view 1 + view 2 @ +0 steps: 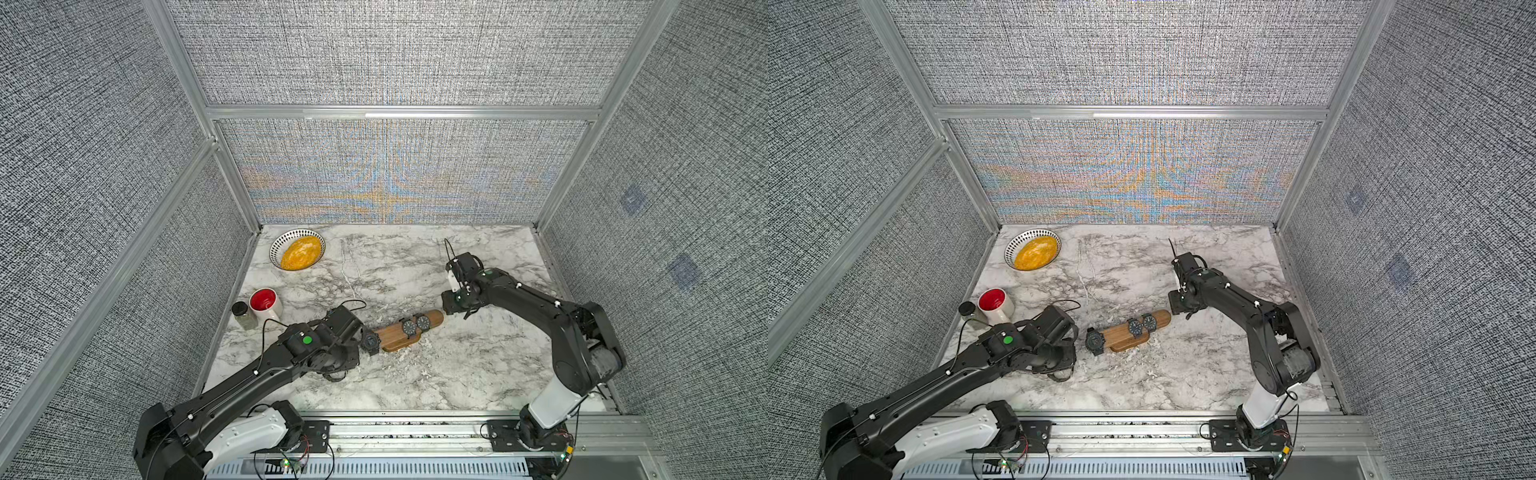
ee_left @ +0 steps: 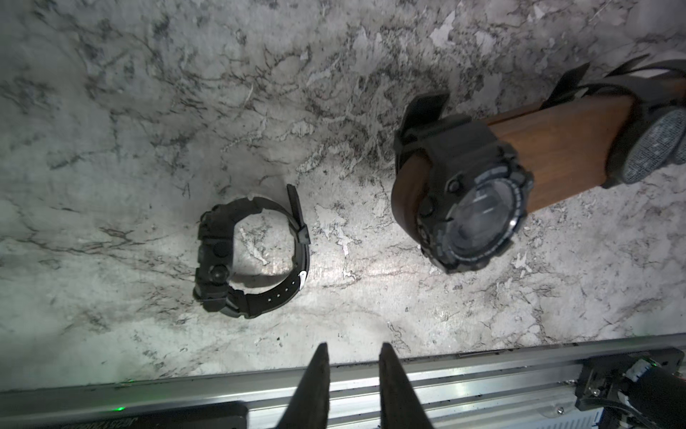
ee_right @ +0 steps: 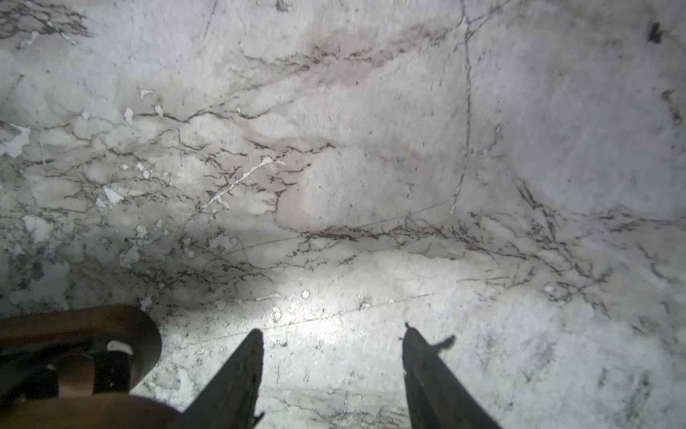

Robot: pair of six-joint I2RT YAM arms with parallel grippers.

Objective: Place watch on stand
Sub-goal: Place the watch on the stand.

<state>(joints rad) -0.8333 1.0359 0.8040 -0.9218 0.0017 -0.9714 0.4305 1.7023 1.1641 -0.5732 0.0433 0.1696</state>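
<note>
One marble table (image 1: 415,266), two black arms reaching in: the left arm (image 1: 249,374) from the near left, the right arm (image 1: 532,303) from the near right.

One stand (image 1: 390,333) lies mid-table, a wooden bar angled from near left up to far right. One patterned bowl (image 1: 279,243) of yellow food sits at the far left. One white mug (image 1: 272,309) with a red inside stands nearer, a dark-lidded jar (image 1: 244,316) touching its left.

Watches, four in all! Two slim watches (image 1: 409,327) (image 1: 423,322) are strapped side by side on the bar's right half. One chunky watch (image 2: 479,208) is wrapped over the bar's left end. The loose watch (image 2: 252,256) lies on its side on the marble, near left of the stand and apart from it; the left arm's wrist hides most of it in both top views.

Left gripper (image 2: 354,353) hangs above that loose watch, fingers a narrow gap apart, holding nothing. Right gripper (image 3: 332,334) is just off the bar's right end, fingers spread wide, nothing between them.
</note>
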